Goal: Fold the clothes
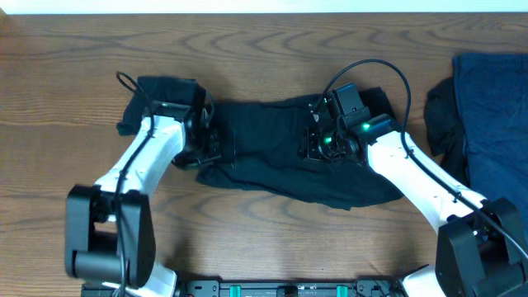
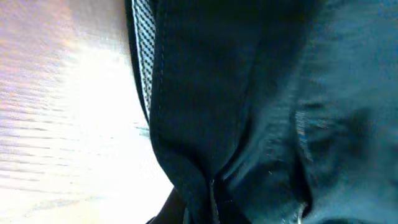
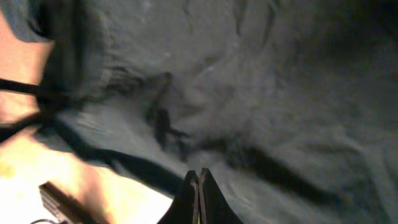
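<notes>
Left pincer clamps the black garment; right pincer is closed, perhaps pinching cloth too. They should lift evenly, keeping the fabric taut.

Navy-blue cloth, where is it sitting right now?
In the overhead view the navy-blue cloth lies at the far right, cut off by the frame edge, well to the right of the black garment spread at centre.

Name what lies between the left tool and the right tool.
The black garment, rumpled, fills the stretch between the left tool and the right tool; the overhead view shows it.
</notes>
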Controlling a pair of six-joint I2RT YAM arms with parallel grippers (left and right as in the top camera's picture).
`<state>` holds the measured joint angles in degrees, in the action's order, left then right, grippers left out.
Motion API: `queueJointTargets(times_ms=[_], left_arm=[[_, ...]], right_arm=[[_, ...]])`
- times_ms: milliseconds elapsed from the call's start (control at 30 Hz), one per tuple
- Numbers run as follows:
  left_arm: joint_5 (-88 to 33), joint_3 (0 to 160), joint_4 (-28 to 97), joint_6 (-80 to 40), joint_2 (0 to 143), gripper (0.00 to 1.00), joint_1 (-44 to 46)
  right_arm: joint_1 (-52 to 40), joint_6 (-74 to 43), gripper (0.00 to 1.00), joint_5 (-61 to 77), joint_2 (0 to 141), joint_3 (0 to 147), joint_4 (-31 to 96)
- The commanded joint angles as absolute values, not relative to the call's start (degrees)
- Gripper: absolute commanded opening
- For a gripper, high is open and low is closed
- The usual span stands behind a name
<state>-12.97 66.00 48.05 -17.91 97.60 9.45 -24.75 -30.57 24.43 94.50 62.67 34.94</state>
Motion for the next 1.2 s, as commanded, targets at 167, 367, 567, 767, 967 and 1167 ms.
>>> queueJointTargets(times_ms=[167,367,567,767,967,1167], left_arm=[[-12.8,75.0,53.7,-15.5,92.4,0.06,9.6],[-12.9,76.9,54.7,-15.2,91.5,0.06,9.6],[-12.8,79.6,56.3,-14.6,91.5,0.06,9.6],[-12.9,82.7,58.7,-14.6,91.5,0.06,9.8],[-12.8,82.8,59.4,-11.4,91.5,0.06,11.6],[-12.8,82.8,59.4,-10.0,91.5,0.06,14.2]], right_arm=[[-24.5,-32.5,0.01,21.3,97.8,63.0,34.5],[-26.9,-32.8,0.01,24.1,101.6,63.0,31.7],[-31.0,-34.7,0.01,24.2,106.8,63.0,28.9],[-34.1,-36.1,0.01,24.3,113.1,63.0,26.2],[-32.9,-34.7,0.01,27.4,113.0,64.6,24.1],[-27.5,-32.5,0.01,28.8,109.4,69.3,25.5]])
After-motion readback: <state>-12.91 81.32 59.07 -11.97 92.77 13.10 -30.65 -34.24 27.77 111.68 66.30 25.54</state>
